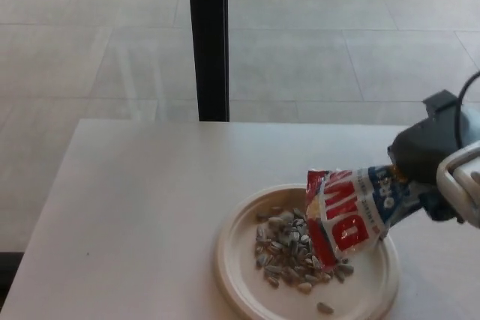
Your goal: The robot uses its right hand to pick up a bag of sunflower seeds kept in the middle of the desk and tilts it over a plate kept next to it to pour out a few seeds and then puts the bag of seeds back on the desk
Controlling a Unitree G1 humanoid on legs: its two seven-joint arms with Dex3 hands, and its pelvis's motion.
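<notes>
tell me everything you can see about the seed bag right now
The bag is a glossy, crinkled packet in red, white and blue with large lettering. The right hand grips its far end, holding it tilted with the mouth down-left over the plate. Its lower end sits at the pile of seeds; whether it touches them is unclear.

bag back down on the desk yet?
No, the right hand holds the bag of sunflower seeds tilted over the plate, mouth down at the seed pile.
</notes>
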